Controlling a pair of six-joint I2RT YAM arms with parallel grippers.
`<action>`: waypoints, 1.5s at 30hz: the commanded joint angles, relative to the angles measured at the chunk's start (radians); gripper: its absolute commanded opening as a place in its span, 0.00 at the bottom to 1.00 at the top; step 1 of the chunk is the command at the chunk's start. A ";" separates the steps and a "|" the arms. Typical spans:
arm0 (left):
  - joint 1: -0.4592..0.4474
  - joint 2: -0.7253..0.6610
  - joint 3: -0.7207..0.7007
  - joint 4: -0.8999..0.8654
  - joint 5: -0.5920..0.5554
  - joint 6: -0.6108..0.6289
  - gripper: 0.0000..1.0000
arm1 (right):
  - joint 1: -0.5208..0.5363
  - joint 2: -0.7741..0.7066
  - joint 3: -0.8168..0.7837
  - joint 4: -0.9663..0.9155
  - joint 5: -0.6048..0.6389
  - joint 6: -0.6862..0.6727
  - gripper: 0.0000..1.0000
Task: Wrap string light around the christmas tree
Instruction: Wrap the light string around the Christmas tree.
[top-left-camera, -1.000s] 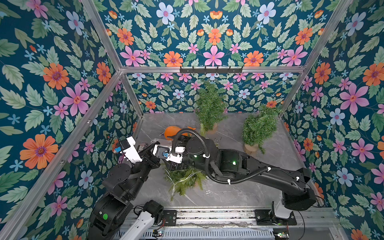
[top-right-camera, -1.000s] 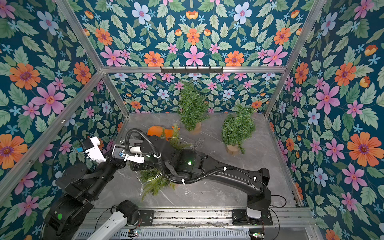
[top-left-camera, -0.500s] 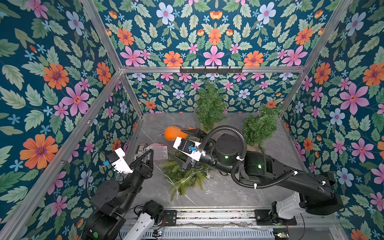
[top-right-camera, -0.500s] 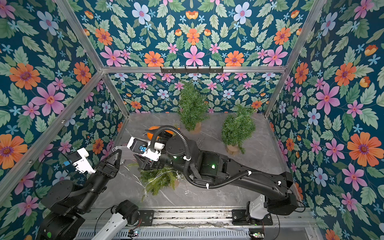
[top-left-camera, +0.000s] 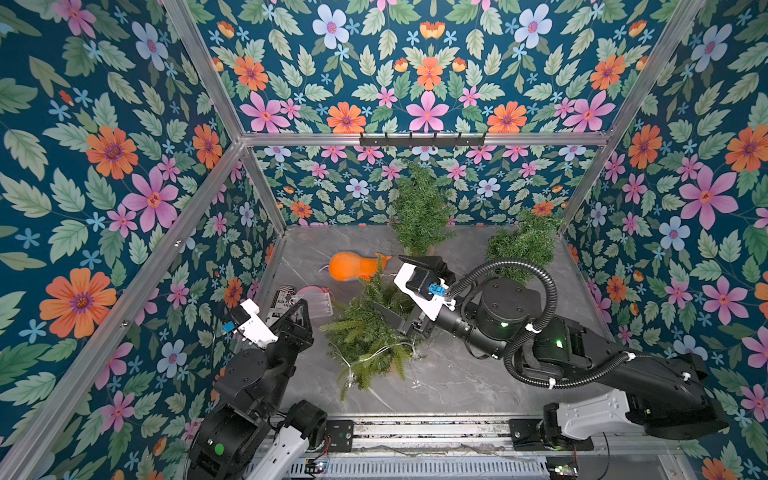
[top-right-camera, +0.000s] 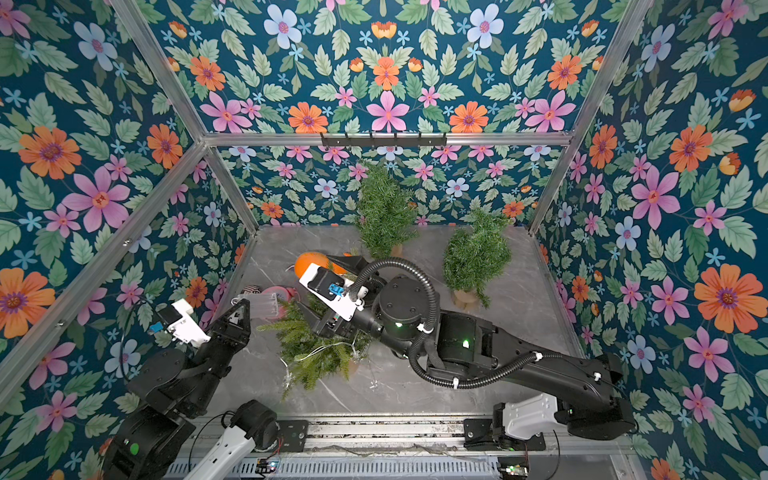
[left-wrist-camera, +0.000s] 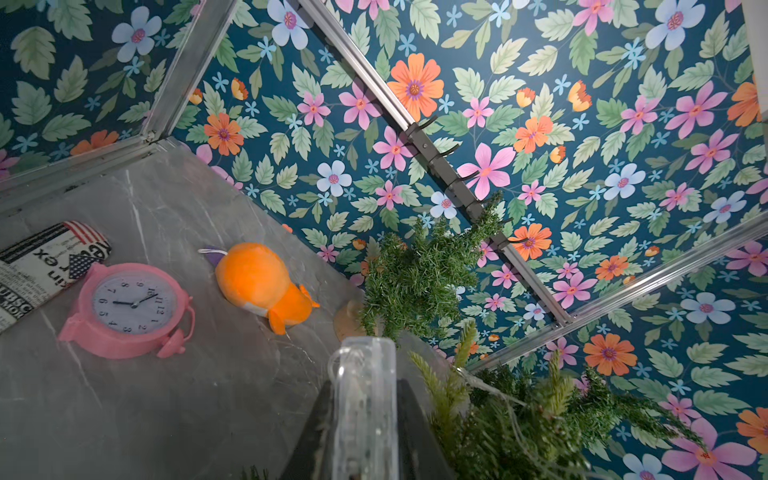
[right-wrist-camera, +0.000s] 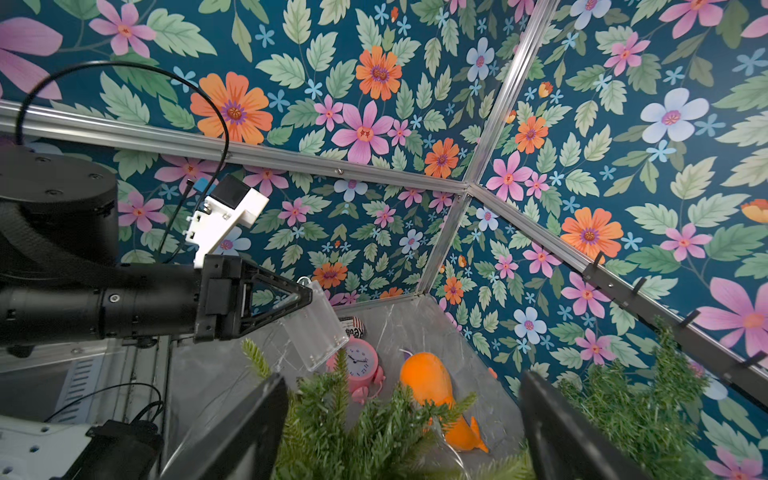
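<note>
Centre: green artificial christmas tree (top-left-camera: 365, 332) on grey marble table (top-left-camera: 457, 374), wire string light (top-left-camera: 376, 352) across it.
Behind it: orange plush toy (top-left-camera: 349, 268).
Left: pink round alarm clock (left-wrist-camera: 133, 307).

floral walls (top-left-camera: 104, 104), grey marbled floor (top-left-camera: 449, 382), aluminium frame (top-left-camera: 291, 138)

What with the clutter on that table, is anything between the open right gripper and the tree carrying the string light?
Nothing visible. The right gripper is open, jaws flanking the upper branches of the tree. The orange plush and pink clock lie beyond it; the left gripper holds the battery box off to one side.
</note>
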 joint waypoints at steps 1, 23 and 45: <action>0.000 0.054 0.012 0.113 0.013 0.050 0.08 | 0.000 -0.032 -0.035 0.034 0.056 0.055 0.88; 0.001 0.099 -0.125 0.192 -0.121 0.043 0.09 | -0.007 -0.149 -0.236 -0.078 0.226 0.280 0.86; -0.001 -0.100 -0.216 0.184 -0.240 0.001 0.10 | -0.014 -0.024 -0.180 -0.106 0.159 0.411 0.86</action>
